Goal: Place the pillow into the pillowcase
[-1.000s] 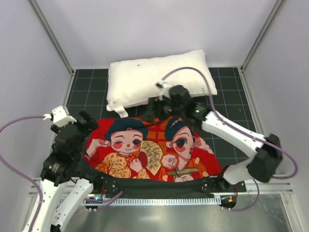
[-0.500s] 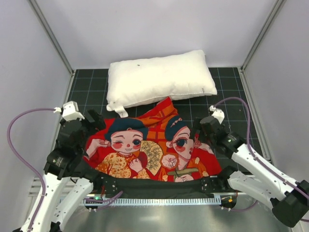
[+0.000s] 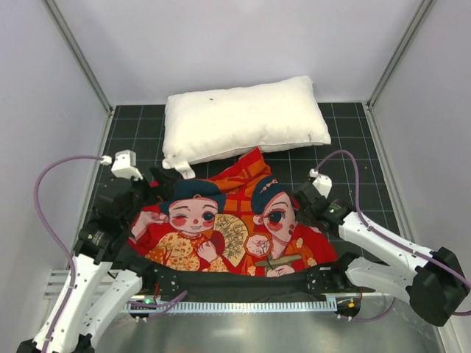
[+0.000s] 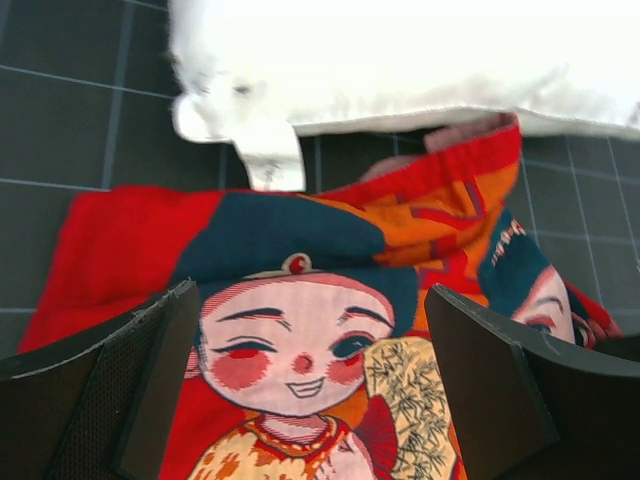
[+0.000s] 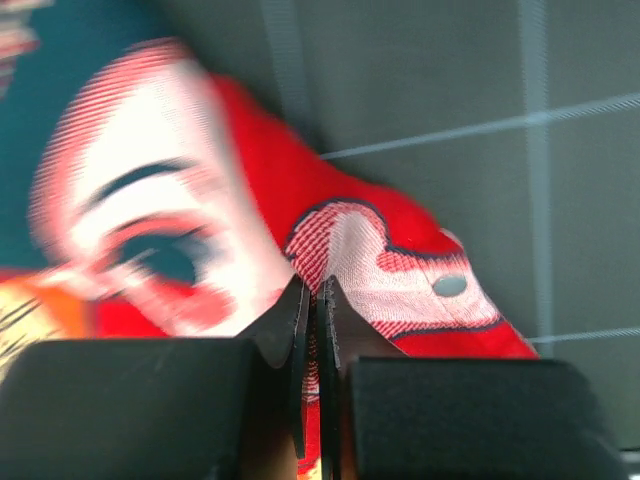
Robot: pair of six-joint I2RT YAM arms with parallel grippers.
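Observation:
The plump white pillow [image 3: 243, 118] lies across the back of the mat, its small tag [image 4: 270, 155] at the near left corner. The red pillowcase [image 3: 228, 228] with cartoon faces lies flat in front of it, and one fold reaches up to the pillow's edge. My left gripper [image 3: 158, 184] hovers open over the case's upper left part; the left wrist view has a face between the wide fingers [image 4: 310, 295]. At the case's right edge, my right gripper [image 3: 300, 206] has its jaws pressed together [image 5: 315, 285] with red fabric [image 5: 400, 260] bunched at the tips.
A black gridded mat [image 3: 353, 147] covers the table. White walls with metal posts close it in on the left, back and right. A metal rail [image 3: 243, 305] runs along the near edge between the arm bases.
My right arm pulled back from the pillow's front edge to the pillowcase's right edge, opened wide, then shut. The left gripper moved right over the case's upper left corner, still open.

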